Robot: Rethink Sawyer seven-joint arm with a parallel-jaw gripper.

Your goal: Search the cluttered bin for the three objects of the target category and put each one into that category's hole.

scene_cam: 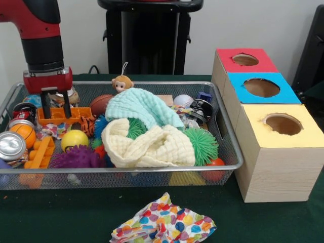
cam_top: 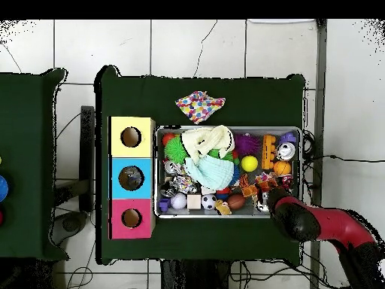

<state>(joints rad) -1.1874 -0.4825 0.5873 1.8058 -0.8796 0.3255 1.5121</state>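
Observation:
The bin (scene_cam: 152,170) is a silver wire-mesh basket full of toys, and it also shows in the overhead view (cam_top: 229,216). My gripper (scene_cam: 55,107) is open at the bin's left end. Its fingers (scene_cam: 45,106) reach down to an orange plastic block (scene_cam: 58,116), and nothing is held. Three wooden boxes stand to the right of the bin, each with a round hole: red top (scene_cam: 245,59), blue top (scene_cam: 260,87), yellow top (scene_cam: 283,124). In the overhead view my red arm (cam_top: 316,222) covers the gripper.
A cream cloth (scene_cam: 152,144) and a mint cloth (scene_cam: 144,106) cover the bin's middle. Around them lie a green spiky ball (scene_cam: 202,144), purple spiky ball (scene_cam: 78,158), yellow ball (scene_cam: 74,139), small basketball (scene_cam: 24,134), can (scene_cam: 11,146), football (scene_cam: 101,104) and monkey (scene_cam: 122,83). A dotted cloth (scene_cam: 162,225) lies on the table in front.

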